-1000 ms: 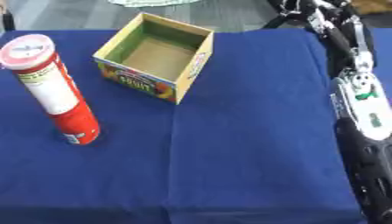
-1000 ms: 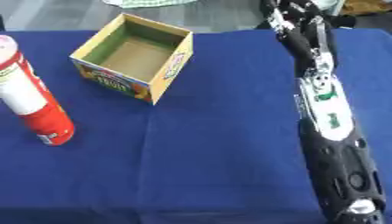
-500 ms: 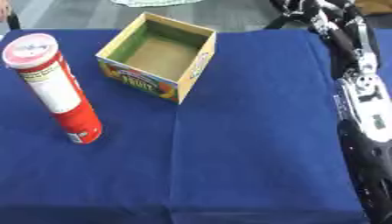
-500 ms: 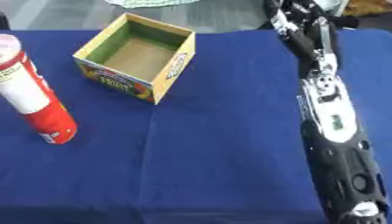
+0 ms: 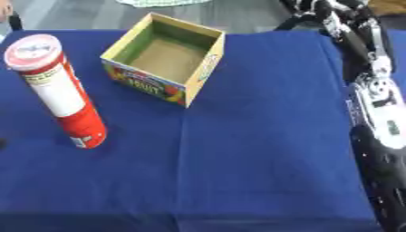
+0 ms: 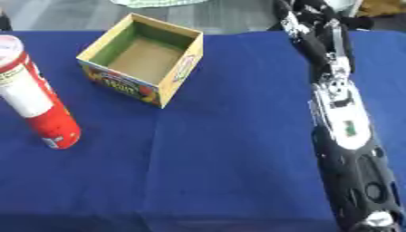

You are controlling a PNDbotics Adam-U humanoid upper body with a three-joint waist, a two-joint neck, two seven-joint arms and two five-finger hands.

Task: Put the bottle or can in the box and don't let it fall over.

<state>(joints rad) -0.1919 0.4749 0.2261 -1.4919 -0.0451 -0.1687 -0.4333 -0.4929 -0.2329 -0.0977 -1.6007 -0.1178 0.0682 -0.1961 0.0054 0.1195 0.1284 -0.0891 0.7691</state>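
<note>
From my seat the red and white can [image 5: 55, 90] stood upright on the blue tablecloth [image 5: 238, 158], off to the left of the open cardboard box [image 5: 166, 63] and not touching it. My right hand [image 6: 305, 11] was way up by the far edge; couldn't tell how its fingers sat.

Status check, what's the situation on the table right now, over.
Right hand up at far edge, fingers unclear; left hand unseen. Red can upright, untouched, left of empty box. Nothing between them.
</note>
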